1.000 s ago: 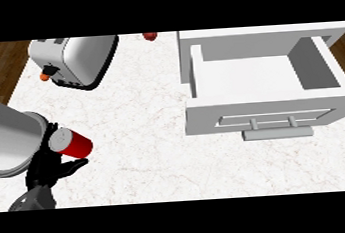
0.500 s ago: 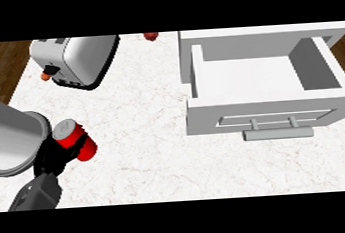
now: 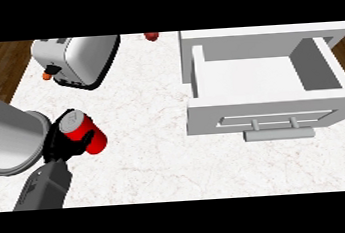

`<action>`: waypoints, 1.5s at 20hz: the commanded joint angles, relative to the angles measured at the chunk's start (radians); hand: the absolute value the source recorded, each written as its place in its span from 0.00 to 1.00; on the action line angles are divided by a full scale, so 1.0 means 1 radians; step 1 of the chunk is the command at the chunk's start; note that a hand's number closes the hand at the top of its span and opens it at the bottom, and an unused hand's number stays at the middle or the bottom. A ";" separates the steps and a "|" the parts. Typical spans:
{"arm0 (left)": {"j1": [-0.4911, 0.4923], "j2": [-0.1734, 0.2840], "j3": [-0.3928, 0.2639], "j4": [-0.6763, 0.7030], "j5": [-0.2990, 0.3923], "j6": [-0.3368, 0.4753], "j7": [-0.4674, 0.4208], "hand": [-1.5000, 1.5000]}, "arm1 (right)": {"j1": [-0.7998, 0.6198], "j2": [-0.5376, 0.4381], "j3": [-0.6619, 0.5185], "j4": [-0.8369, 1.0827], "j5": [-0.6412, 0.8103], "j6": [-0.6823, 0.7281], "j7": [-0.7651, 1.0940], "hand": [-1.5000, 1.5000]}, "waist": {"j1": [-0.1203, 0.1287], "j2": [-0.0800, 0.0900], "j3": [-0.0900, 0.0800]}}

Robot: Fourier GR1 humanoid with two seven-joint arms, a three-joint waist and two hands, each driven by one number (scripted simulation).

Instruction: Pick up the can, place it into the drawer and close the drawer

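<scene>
Left hand: black fingers curled round the red can, at lower left of the frame.
Can: tilted, grey top toward upper left, above the white counter.
Drawer: pulled open at right, well apart from the can.
Toaster: upper left.

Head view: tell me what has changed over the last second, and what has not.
The black left hand still has its fingers closed round the red cylindrical can, as it did a second ago. The can is still tilted, so its grey top still faces up and to the left. The open white drawer, the silver toaster and the white marble counter stayed as they were. The right hand is out of view.
</scene>
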 commanded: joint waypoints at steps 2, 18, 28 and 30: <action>0.047 -0.125 -0.054 -0.147 -0.010 0.134 0.005 1.00 | 0.066 0.010 0.088 -0.036 0.034 -0.043 -0.064 0.00 | -0.001 -0.001 0.001; -0.017 -0.151 -0.301 -0.662 -0.034 0.492 0.373 1.00 | 0.138 0.010 0.076 -0.079 -0.031 -0.061 -0.062 0.00 | -0.007 -0.001 0.000; -0.148 -0.170 -0.437 -0.762 -0.095 0.697 0.505 1.00 | 0.084 0.010 0.068 -0.101 -0.025 -0.093 0.006 0.00 | -0.007 0.000 0.000; -0.311 -0.170 -0.375 -0.680 -0.110 0.722 0.577 1.00 | 0.037 0.003 0.066 -0.033 0.025 -0.070 -0.025 0.00 | -0.007 0.002 0.000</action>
